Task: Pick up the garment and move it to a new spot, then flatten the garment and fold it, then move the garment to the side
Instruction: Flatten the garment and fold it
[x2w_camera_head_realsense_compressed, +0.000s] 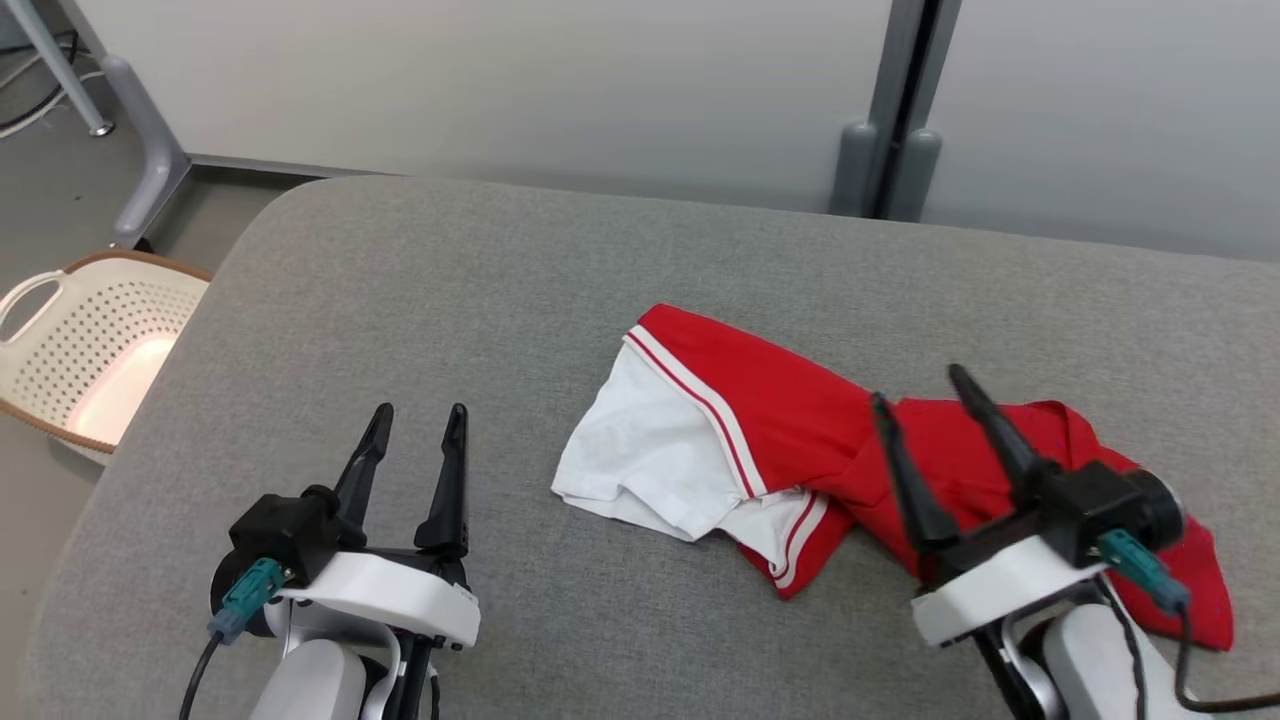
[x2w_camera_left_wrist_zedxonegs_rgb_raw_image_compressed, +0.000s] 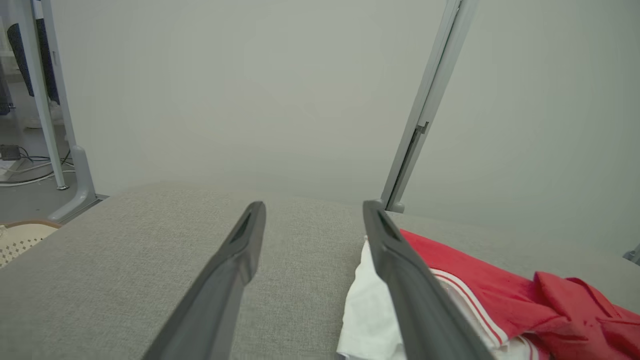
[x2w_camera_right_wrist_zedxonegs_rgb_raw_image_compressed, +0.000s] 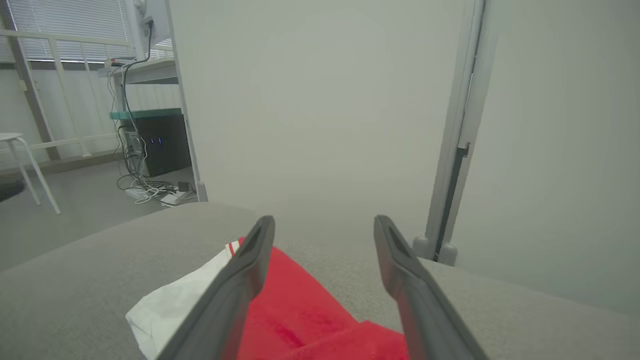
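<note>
Shirt (x2w_camera_head_realsense_compressed: 800, 440) was found crumpled on the cushion (x2w_camera_head_realsense_compressed: 500, 300), pickup not begun yet. Left gripper (x2w_camera_head_realsense_compressed: 420, 412) and right gripper (x2w_camera_head_realsense_compressed: 918, 386) were held open, empty. Right one probably needed lowering onto it.

Spread end effector (x2w_camera_right_wrist_zedxonegs_rgb_raw_image_compressed: 324, 221) over garment (x2w_camera_right_wrist_zedxonegs_rgb_raw_image_compressed: 300, 305) (red, white)

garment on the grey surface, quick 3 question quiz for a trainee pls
1. True or false: the right gripper is shut on the garment.
2. Which colours is the garment? A red and white; B blue and white; C all black.
3. What stands on the floor by the left edge of the grey surface?
Key: 1 false, it is open; 2 A; 3 a pale perforated basket.
</note>
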